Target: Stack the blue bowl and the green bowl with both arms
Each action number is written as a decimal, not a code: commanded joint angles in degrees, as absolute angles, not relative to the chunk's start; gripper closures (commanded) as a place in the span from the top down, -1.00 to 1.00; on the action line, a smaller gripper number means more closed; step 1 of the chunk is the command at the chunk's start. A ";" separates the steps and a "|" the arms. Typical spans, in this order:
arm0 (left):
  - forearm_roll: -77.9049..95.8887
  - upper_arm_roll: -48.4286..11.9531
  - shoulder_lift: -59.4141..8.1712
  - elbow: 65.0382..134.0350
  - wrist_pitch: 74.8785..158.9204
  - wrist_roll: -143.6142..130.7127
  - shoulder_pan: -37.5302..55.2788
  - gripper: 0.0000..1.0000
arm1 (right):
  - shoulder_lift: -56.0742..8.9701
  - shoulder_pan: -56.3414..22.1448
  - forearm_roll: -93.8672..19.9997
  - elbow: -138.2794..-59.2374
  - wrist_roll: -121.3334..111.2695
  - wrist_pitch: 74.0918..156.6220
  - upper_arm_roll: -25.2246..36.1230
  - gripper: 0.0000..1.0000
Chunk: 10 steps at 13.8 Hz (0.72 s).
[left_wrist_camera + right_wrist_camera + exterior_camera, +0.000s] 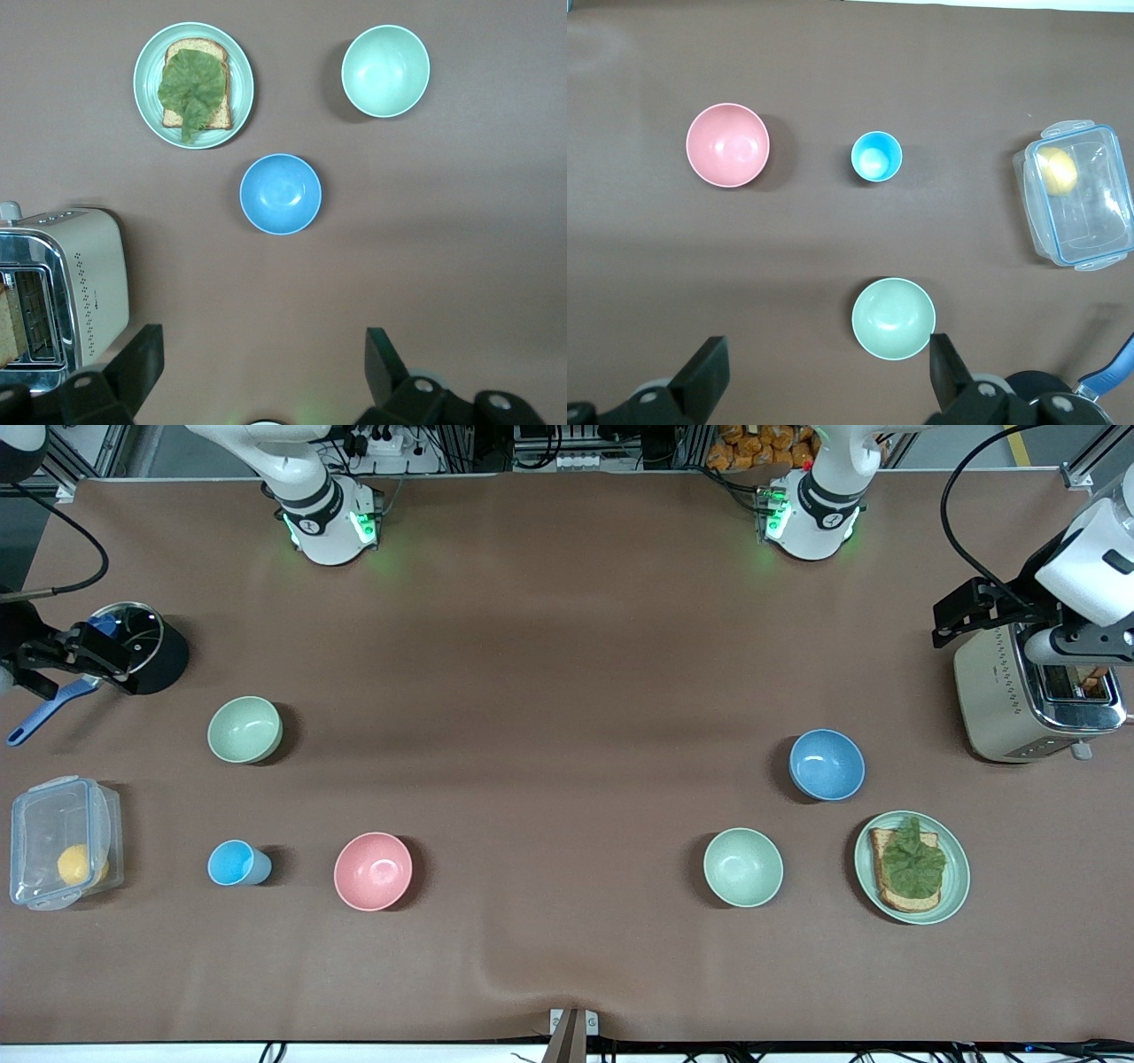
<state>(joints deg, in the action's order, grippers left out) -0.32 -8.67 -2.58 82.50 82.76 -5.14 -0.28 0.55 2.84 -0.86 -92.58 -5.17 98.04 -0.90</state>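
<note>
The blue bowl [827, 764] stands upright toward the left arm's end of the table and shows in the left wrist view [281, 193]. The sage-green bowl [245, 729] stands upright toward the right arm's end and shows in the right wrist view [893, 318]. My left gripper [966, 615] is up in the air beside the toaster, open and empty [263, 354]. My right gripper [80, 657] is up in the air by the black pot, open and empty [828, 363]. Neither gripper touches a bowl.
A paler mint bowl [742, 866] and a mint plate [957, 877] with toast and lettuce lie nearer the front camera than the blue bowl. A toaster [1001, 700] stands at the left arm's end. A pink bowl [373, 871], blue cup [235, 863], clear container [58, 841] and black pot [151, 651] are at the right arm's end.
</note>
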 commanded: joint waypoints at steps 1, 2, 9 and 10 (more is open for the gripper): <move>0.88 -8.88 -2.46 81.83 82.44 -5.89 -0.53 1.00 | -0.26 2.73 0.00 -90.97 -4.57 96.94 -1.23 1.00; 0.79 -8.88 -2.46 81.83 82.44 -5.89 -0.53 1.00 | -0.26 2.81 -0.09 -90.97 -4.57 96.94 -1.32 1.00; 0.88 -8.88 -2.55 81.83 82.44 -6.06 -0.53 1.00 | -1.40 3.07 0.18 -91.41 -4.66 96.94 -1.23 1.00; 0.88 -8.88 -2.64 81.83 82.44 -6.50 -0.53 1.00 | -1.41 3.16 0.26 -91.49 -4.66 96.86 -1.23 1.00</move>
